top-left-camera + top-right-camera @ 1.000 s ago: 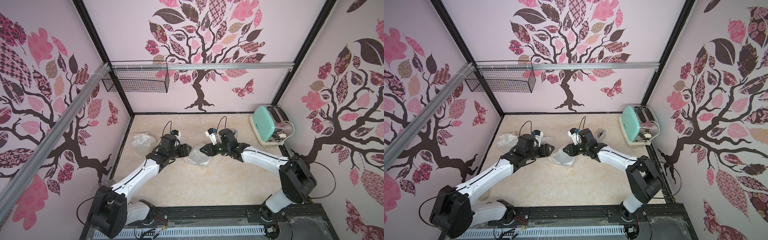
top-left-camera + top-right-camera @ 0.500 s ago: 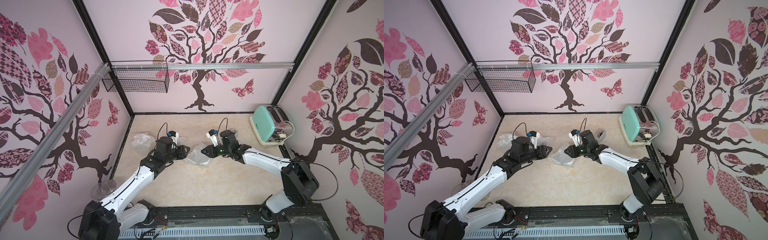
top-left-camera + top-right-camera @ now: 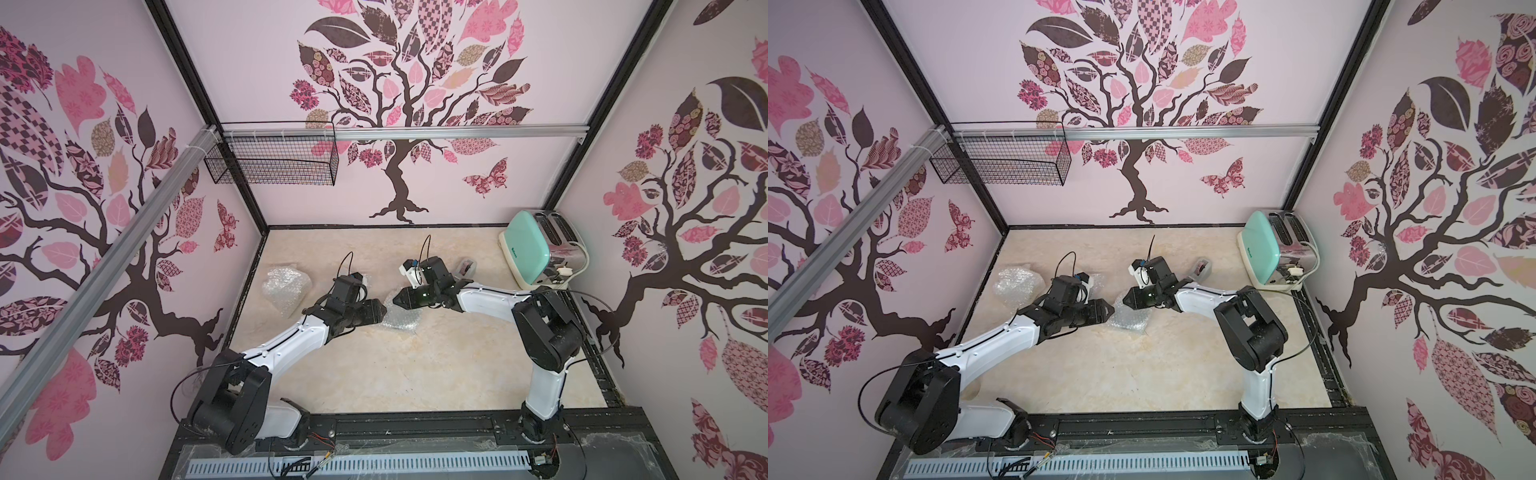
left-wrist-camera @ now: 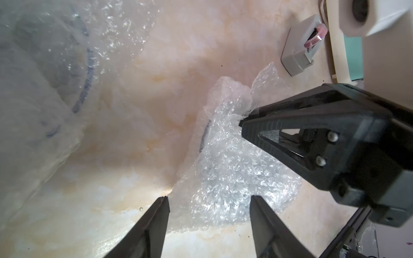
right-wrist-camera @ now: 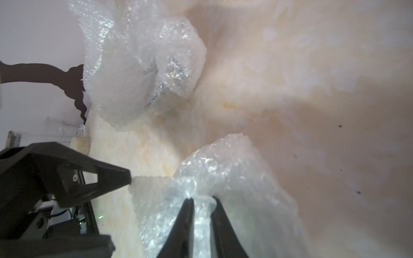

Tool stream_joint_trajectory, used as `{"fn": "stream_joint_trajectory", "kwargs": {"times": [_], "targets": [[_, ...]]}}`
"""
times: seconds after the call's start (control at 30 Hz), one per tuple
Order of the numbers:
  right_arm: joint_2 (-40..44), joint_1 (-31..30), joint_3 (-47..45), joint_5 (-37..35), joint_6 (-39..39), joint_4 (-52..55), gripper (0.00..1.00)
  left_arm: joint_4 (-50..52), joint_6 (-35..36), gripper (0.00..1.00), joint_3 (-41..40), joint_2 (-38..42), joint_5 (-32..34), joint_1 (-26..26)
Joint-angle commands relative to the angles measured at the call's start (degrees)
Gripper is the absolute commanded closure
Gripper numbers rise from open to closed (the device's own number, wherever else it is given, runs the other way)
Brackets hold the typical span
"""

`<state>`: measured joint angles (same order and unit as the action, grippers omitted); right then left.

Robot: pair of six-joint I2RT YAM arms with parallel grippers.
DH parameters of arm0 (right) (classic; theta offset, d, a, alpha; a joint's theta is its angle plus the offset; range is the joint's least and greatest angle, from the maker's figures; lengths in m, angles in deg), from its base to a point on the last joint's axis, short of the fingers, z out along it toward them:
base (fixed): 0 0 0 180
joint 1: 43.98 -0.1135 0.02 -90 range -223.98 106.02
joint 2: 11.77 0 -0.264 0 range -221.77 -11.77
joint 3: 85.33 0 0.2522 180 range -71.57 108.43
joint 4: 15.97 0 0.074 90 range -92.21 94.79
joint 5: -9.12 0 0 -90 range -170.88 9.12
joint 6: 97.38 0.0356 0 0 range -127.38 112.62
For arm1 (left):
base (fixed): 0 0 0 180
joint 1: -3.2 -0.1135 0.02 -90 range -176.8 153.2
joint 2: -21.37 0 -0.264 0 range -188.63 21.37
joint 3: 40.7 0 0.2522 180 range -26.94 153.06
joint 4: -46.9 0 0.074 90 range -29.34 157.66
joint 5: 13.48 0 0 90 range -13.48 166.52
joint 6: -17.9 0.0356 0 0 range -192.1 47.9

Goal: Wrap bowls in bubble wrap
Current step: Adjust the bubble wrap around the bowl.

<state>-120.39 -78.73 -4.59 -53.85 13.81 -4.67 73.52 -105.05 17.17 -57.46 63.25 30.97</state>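
Note:
A crumpled sheet of bubble wrap (image 3: 402,319) (image 3: 1130,319) lies mid-table between my two grippers. In the left wrist view the dark blue rim of a bowl (image 4: 203,136) shows through this bubble wrap (image 4: 234,169). My left gripper (image 4: 209,197) (image 3: 381,309) stands open at the wrap's edge, nothing between its fingers. My right gripper (image 5: 202,198) (image 3: 395,298) is shut on a raised fold of the bubble wrap (image 5: 234,169). A second wrapped bundle (image 3: 286,288) (image 5: 145,67) sits at the far left; a bowl rim (image 5: 156,96) shows inside it.
A mint toaster (image 3: 536,253) stands at the back right corner. A small grey holder (image 3: 467,267) (image 4: 298,50) lies just behind my right arm. A wire basket (image 3: 274,160) hangs on the back wall, above the table.
My right gripper has closed down on the fold of wrap. My left arm has come down, and its jaws now stand wider at the wrap's edge.

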Motion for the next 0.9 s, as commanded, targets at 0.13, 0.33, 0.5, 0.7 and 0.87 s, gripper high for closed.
{"fn": "stream_joint_trajectory", "kwargs": {"times": [0.13,0.33,0.5,0.7,0.87], "targets": [[-4.13,0.2,1.71,-2.34,-0.57,1.36,0.82,-2.81,0.56,0.35,3.52,-5.59,1.13,0.17],[-4.23,0.21,1.05,-2.29,-0.61,1.03,0.82,-3.0,1.5,0.34,6.08,-9.86,2.26,0.16],[-3.28,0.24,0.14,-1.72,-0.54,0.8,0.82,-2.16,2.43,0.34,7.65,-13.06,3.52,0.17],[-2.67,0.21,-0.66,-1.21,-0.37,0.51,0.82,-0.75,3.54,0.33,9.61,-15.67,3.87,0.1],[-2.09,0.24,-1.25,-1.17,-0.36,0.57,0.81,-2.96,3.22,0.37,9.79,-18.0,1.25,0.13]]}}
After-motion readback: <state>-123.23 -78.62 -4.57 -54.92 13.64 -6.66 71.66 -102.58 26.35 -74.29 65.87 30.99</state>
